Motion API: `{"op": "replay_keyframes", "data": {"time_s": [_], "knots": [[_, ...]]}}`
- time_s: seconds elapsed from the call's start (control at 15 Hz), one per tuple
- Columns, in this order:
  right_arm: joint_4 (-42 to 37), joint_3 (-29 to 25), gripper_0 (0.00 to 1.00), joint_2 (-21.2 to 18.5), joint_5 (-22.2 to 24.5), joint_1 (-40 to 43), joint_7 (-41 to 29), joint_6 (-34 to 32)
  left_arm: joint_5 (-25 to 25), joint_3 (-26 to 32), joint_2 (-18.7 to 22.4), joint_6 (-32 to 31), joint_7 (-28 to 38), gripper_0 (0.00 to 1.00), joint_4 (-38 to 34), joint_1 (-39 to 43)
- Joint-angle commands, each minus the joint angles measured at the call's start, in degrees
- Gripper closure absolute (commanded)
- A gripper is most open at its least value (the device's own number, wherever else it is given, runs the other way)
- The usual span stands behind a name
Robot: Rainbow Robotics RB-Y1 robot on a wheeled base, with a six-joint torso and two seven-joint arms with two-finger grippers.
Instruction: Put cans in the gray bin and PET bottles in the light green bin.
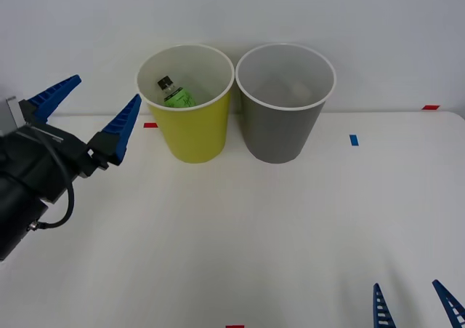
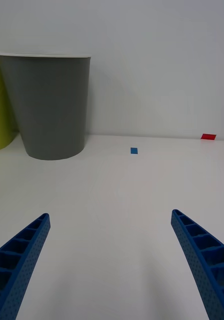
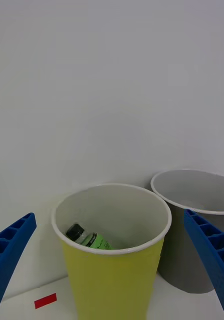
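Left claw (image 1: 89, 107) hangs spread and empty above the tabletop (image 1: 240, 233), just left of the light green bin (image 1: 192, 135). Inside that bin lies the bottle (image 1: 174, 95). Beside it stands the gray bin (image 1: 282, 132). Right claw (image 1: 414, 302) hovers spread near the front edge.

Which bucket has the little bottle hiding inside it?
The light green bin, on the left of the pair, has the bottle lying inside. The gray bin right beside it shows nothing inside.
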Motion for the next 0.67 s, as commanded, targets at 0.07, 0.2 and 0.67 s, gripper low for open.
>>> {"op": "replay_keyframes", "data": {"time_s": [0.07, 0.2, 0.67], "knots": [[0.0, 0.0, 0.18, 0.0, 0.0, 0.0, 0.0, 0.0, -9.61, -5.05, -1.28, -11.14, 0.65, 0.0, 2.43, 8.04], [0.0, 0.0, 0.18, 0.0, 0.0, 0.0, 0.0, 0.0, -13.65, -7.95, -1.45, -18.26, 1.0, 0.0, 6.04, 11.12], [0.0, 0.0, 0.18, 0.0, 0.0, 0.0, 0.0, 0.0, -17.78, -9.36, -1.98, -30.39, 1.35, 0.0, 9.64, 26.59]]}}
